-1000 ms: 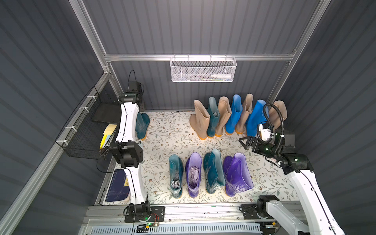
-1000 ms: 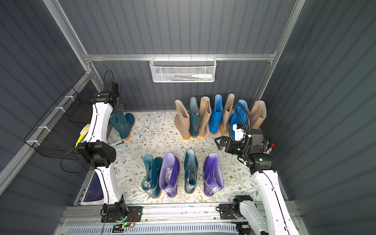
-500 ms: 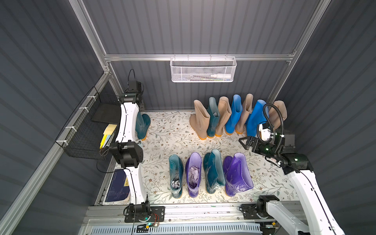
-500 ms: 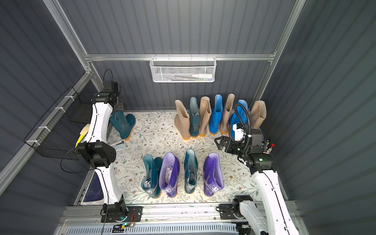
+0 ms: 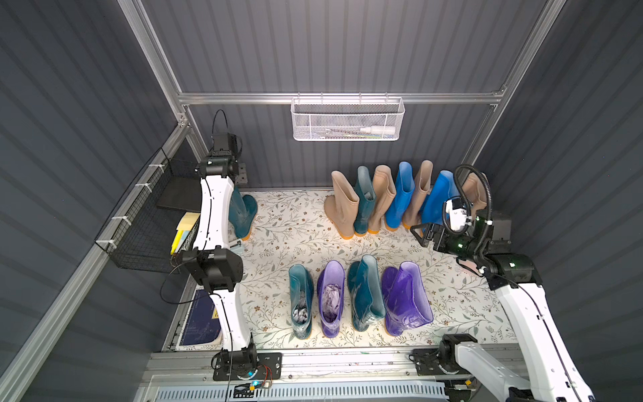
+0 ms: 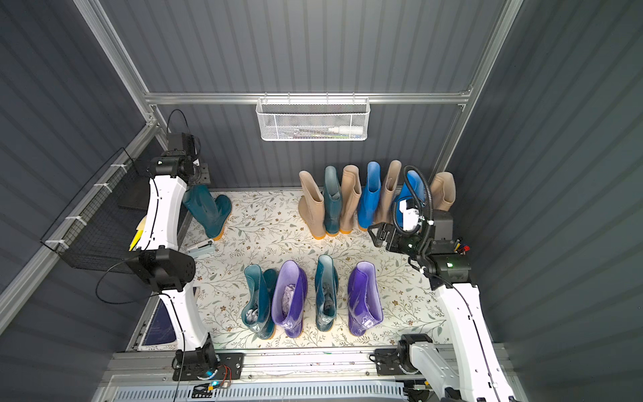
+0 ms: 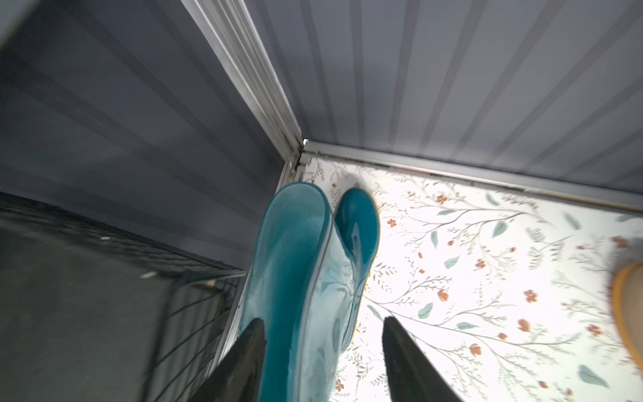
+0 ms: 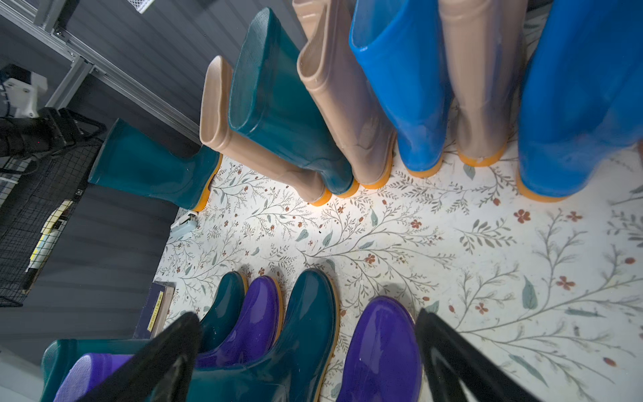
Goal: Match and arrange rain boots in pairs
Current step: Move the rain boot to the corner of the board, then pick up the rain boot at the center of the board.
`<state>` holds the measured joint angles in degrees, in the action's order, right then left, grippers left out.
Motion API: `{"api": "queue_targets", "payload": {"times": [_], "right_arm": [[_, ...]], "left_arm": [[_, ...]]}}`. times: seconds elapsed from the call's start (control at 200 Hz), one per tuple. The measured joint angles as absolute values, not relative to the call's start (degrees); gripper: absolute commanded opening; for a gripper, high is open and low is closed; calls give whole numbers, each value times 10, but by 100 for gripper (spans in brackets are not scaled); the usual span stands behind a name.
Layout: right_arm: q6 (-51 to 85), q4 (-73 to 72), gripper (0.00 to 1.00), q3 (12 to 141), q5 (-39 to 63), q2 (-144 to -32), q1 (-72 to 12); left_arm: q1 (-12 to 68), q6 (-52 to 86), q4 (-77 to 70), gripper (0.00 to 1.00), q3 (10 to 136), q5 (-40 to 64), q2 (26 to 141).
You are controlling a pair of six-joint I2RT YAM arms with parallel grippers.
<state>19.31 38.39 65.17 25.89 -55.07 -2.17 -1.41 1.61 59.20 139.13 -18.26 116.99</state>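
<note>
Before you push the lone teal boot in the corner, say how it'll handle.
Tall on a narrow sole, the lone teal boot probably tips if pushed high. Its glossy shaft looks slippery, and the open top may flex.

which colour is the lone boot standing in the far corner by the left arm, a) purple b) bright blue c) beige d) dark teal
d: the lone boot in that corner is dark teal, as both top views and the left wrist view show.
</note>
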Motion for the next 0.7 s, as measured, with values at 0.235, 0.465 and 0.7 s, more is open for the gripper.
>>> {"api": "queue_targets", "payload": {"times": [0.235, 0.465, 0.7], "right_arm": [[163, 394, 99, 752, 215, -628, -73], [141, 400, 99, 845, 159, -712, -119], [123, 407, 97, 933, 120, -826, -151]], "left_arm": [[18, 11, 562, 62, 1379, -147, 1089], [94, 9, 534, 59, 1256, -115, 992], [105, 40, 490, 59, 1044, -49, 879]]}}
